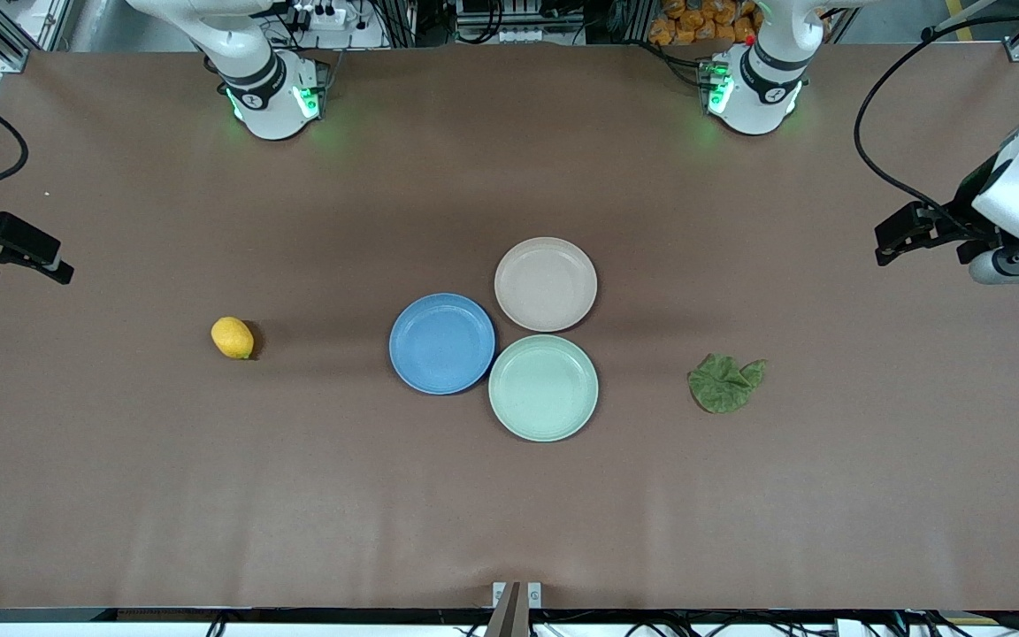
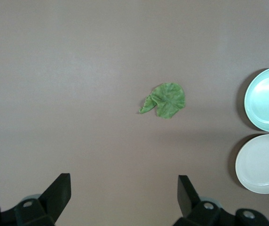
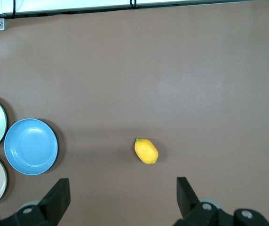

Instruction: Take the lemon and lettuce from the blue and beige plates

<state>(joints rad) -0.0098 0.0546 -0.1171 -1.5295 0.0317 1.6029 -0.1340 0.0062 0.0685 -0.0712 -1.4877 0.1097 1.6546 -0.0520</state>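
Three plates sit clustered at the middle of the brown tabletop (image 1: 120,495), and the blue plate (image 1: 442,343) serves as the landmark here. The beige plate (image 1: 546,284) lies just beside the blue plate, farther from the front camera and toward the left arm's end. The pale green plate (image 1: 543,387) lies just beside the blue plate too, nearer to the camera and toward the left arm's end. All three plates are bare (nothing rests in any of them).

The lemon (image 1: 233,338) lies directly on the tabletop, well apart from the blue plate toward the right arm's end, at about the same depth as it. The lettuce (image 1: 724,382), a crumpled green leaf, lies flat on the tabletop well apart from the blue plate toward the left arm's end, past the pale green plate and slightly nearer to the camera.

The right gripper (image 1: 5,249) hangs over the tabletop at the right arm's edge, far from the blue plate, its jaws spread wide and holding nothing; its wrist view looks down on the lemon (image 3: 146,151) with the blue plate (image 3: 31,146) off to one side. The left gripper (image 1: 912,230) hangs over the tabletop at the left arm's edge, jaws likewise spread and bare, its wrist view showing the lettuce (image 2: 166,100).
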